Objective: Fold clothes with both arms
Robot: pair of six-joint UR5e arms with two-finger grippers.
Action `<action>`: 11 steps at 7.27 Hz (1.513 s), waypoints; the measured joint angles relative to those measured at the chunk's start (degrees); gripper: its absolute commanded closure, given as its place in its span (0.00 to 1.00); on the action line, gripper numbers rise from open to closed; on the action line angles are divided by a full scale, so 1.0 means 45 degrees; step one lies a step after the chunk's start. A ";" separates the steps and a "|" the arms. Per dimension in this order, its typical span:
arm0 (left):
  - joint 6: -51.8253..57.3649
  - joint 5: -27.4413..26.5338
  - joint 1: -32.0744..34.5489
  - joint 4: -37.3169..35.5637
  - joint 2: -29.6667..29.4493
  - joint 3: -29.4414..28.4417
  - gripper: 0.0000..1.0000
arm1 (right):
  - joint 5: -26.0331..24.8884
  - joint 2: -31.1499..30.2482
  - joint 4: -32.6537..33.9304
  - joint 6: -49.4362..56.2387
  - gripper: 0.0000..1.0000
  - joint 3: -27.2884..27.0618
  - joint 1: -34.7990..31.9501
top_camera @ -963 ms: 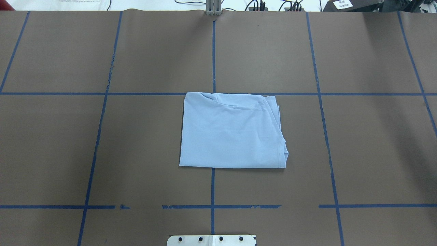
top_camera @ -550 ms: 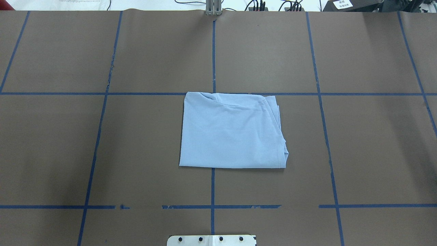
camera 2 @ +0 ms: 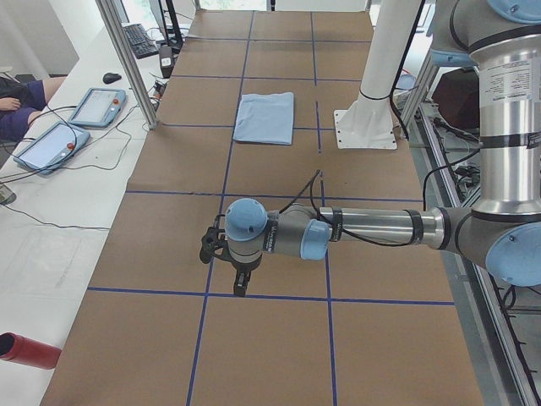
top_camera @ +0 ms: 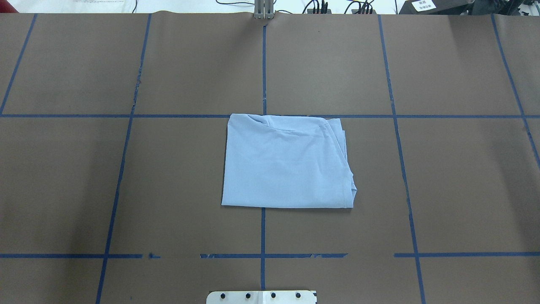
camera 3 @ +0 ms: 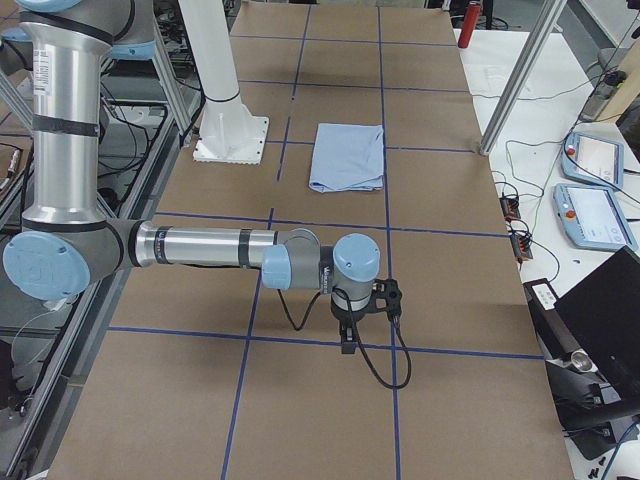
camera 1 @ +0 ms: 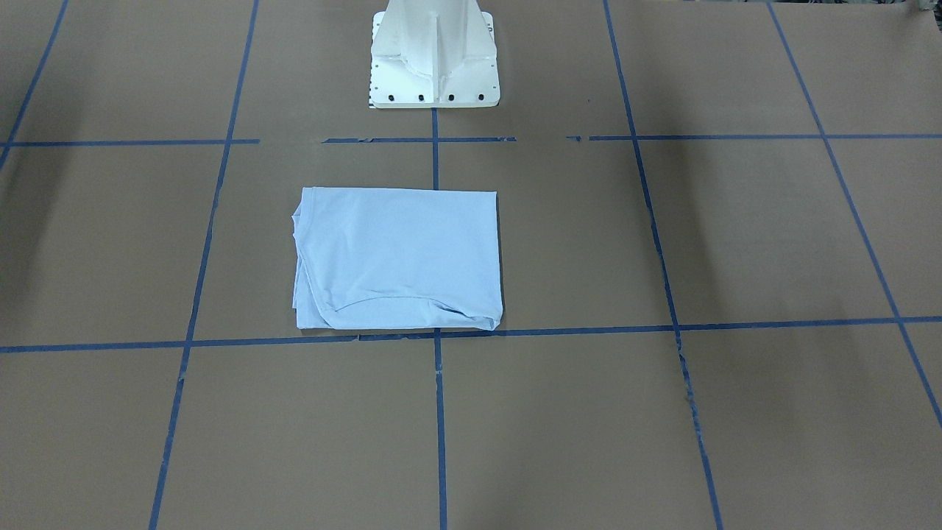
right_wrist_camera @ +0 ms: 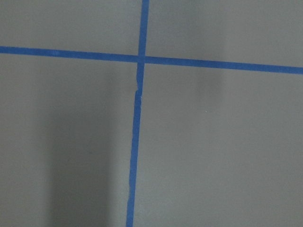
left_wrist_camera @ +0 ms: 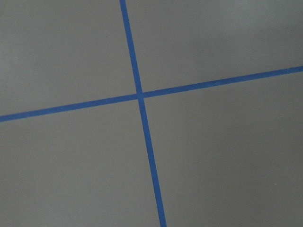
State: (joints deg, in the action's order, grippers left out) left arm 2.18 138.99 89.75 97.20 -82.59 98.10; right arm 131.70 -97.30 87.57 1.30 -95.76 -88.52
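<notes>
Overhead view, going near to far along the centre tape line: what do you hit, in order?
white base plate → folded light blue T-shirt → metal post

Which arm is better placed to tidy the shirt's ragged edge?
Right, marginally. The shirt lies mostly on the robot's right of the centre tape line, and its uneven layered edge faces that side. Both the right arm and the left arm sit well away from it.

Camera layout, six views.
Overhead and front-facing are looking down from opposite sides, sharing the T-shirt (top_camera: 287, 162); end cameras are looking along the table (camera 2: 270, 355); wrist cameras are facing tape crossings (left_wrist_camera: 140, 96) closely.
</notes>
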 measured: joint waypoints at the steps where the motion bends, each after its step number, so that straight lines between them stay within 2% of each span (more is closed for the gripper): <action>1: 0.0009 0.0013 -0.0033 0.0023 -0.0014 0.0003 0.00 | -0.0203 -0.0190 -0.0112 0.0052 0.00 -0.0093 -0.0015; 5: -0.0061 -0.0019 -0.0137 0.0128 -0.0008 -0.0003 0.00 | -0.0511 -0.0278 -0.0017 -0.0025 0.00 -0.0441 0.0009; 8: 0.0020 0.0076 -0.0116 -0.0472 0.0069 0.0013 0.00 | 0.0188 -0.0283 0.0145 -0.0128 0.00 -0.0563 0.0013; 11: 0.0043 0.0090 -0.0124 -0.0579 0.0069 0.0016 0.00 | 0.0260 -0.0338 0.0722 -0.0147 0.00 -0.1138 0.0008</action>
State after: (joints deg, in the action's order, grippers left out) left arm 2.37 139.39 89.19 94.60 -82.28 98.17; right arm 132.86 -98.82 90.82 0.64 -100.88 -88.49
